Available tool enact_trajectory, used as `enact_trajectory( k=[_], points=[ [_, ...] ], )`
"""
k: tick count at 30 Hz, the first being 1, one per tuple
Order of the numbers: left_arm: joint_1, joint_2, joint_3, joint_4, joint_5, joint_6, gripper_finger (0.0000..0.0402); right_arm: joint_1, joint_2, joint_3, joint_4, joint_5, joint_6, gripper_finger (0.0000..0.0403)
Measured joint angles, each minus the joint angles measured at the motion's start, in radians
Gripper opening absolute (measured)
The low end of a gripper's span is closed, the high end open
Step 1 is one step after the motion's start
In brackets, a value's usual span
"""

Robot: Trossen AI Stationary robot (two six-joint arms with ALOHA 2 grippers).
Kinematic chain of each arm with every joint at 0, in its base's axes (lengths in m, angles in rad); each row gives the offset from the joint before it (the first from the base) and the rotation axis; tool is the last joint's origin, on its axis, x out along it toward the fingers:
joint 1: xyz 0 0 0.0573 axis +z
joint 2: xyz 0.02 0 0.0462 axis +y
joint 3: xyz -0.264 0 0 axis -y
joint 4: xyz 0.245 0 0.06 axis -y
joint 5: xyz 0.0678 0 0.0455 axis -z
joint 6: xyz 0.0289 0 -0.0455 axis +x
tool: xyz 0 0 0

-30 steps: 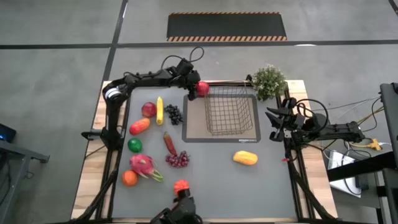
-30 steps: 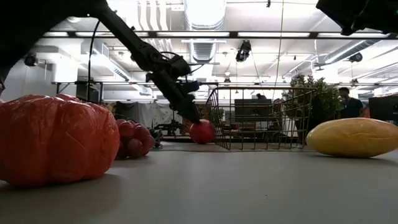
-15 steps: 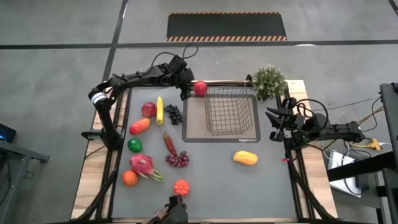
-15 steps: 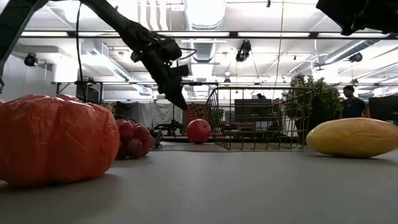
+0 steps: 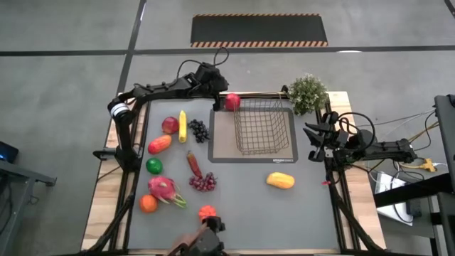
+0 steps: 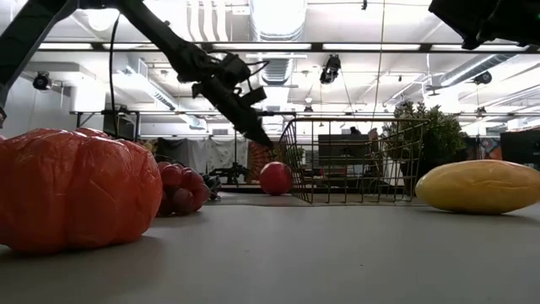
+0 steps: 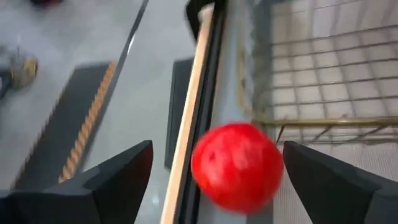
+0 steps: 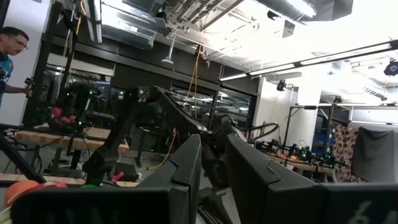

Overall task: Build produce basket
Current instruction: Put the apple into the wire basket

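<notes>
My left jaws (image 7: 214, 180) hang released over an apple (image 5: 232, 101) outside the basket (image 5: 261, 126); the basket is empty, all produce remains on the counter (image 5: 284, 213)

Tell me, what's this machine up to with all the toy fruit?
It is filling a wire basket with toy produce. The left gripper hovers open by the basket's far left corner, over a red apple that sits on the table just outside the basket, not in it. The basket looks empty. The other fruits, such as the banana and mango, lie spread on the table. The right gripper waits at the table's right edge.
</notes>
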Motion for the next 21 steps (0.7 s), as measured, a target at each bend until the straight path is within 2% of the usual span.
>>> enact_trajectory(
  k=[4,9,21],
  points=[
    [0.000,0.037,-0.001,-0.002,0.019,0.098,0.0342,0.000,0.000,0.000,-0.001,0.000,0.001,0.0063],
    [0.002,0.061,-0.002,0.013,0.133,0.150,0.0342,0.000,0.000,0.000,-0.018,0.000,0.016,0.0063],
    [0.009,0.132,0.011,0.061,0.166,0.166,0.0342,0.000,0.000,0.000,-0.018,0.000,0.015,0.0063]
  ],
)
